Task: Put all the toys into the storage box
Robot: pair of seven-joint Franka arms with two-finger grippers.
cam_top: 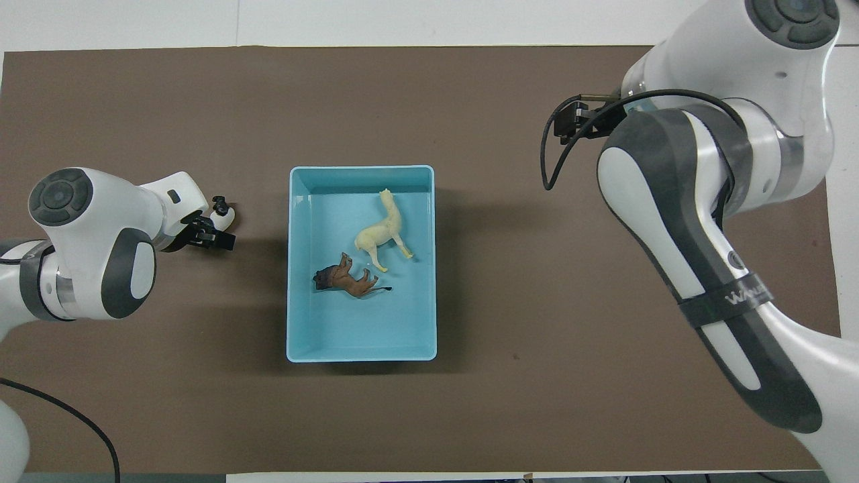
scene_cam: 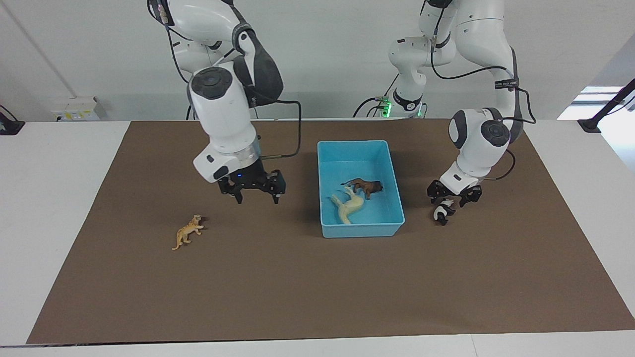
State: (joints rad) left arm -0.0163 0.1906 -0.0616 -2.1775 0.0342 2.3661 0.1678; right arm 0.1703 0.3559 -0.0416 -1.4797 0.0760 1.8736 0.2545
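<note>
White wall (scene_cam: 322,59), white table (scene_cam: 49,198), brown mat (scene_cam: 297,287)

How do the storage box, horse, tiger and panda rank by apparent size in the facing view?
1. storage box
2. horse
3. tiger
4. panda, partly hidden by the left gripper, so this rank is unsure.

A light blue storage box (scene_cam: 360,148) is seen on a brown mat (scene_cam: 297,287), which is laid on a white table (scene_cam: 49,198). A cream-white horse (scene_cam: 349,207) and a dark brown animal (scene_cam: 365,187) are shown inside. An orange tiger (scene_cam: 187,231) with darker stripes is seen at 9 o'clock of the box, and a black-and-white panda (scene_cam: 441,212) at 3 o'clock.
</note>
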